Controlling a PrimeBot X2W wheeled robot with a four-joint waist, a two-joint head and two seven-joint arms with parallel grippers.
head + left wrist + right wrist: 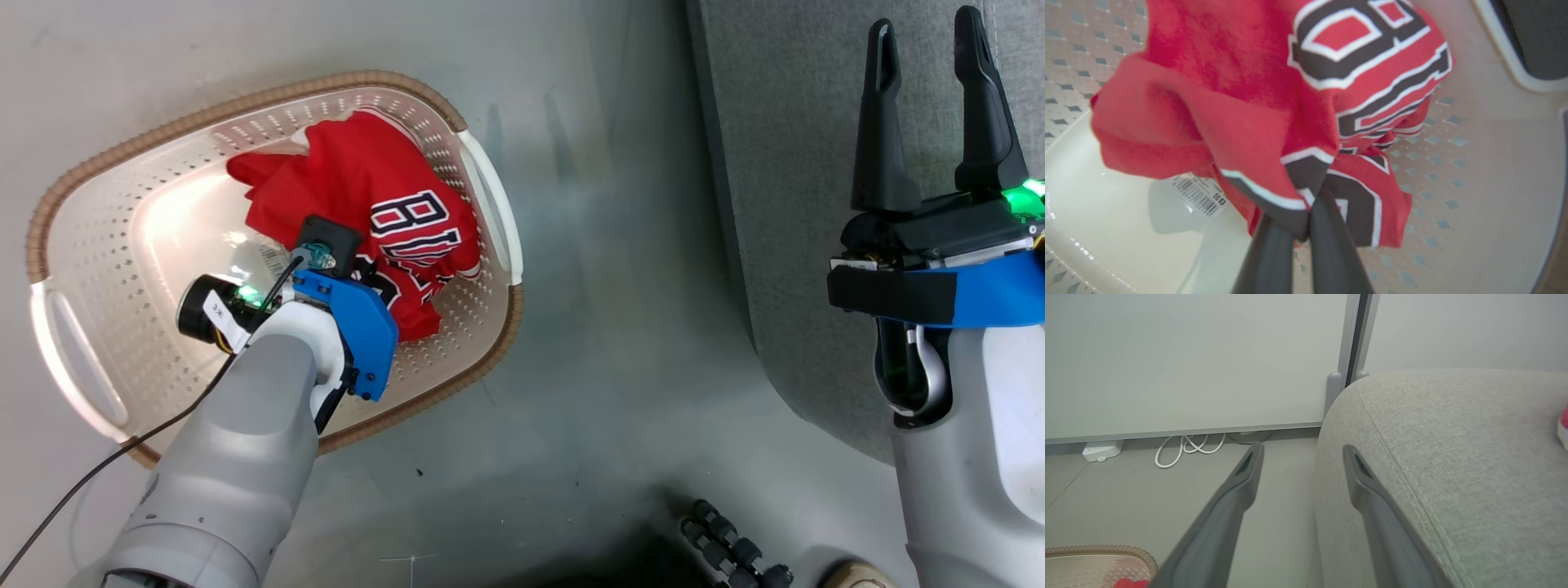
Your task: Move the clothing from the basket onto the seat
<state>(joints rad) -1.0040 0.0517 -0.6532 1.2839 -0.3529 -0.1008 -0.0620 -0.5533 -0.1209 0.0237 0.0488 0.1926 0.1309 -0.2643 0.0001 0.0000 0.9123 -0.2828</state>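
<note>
The left claw [1310, 204] pinches a fold of the red jersey [384, 204] in the basket [73, 212] at frame left, seemingly to lift it out, while the right claw [931, 106] hangs wide by the seat [784, 163], upper right.

The red jersey [351, 171] bears black-and-white letters starting "BU"; the barcode label [1199, 196] beside it is illegible

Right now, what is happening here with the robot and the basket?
The robot is busy with laundry. Its left gripper is down inside the basket and is shut on a fold of the red jersey, which has not yet left the basket. The right gripper is open and holds nothing; it is above the edge of the grey seat.
</note>
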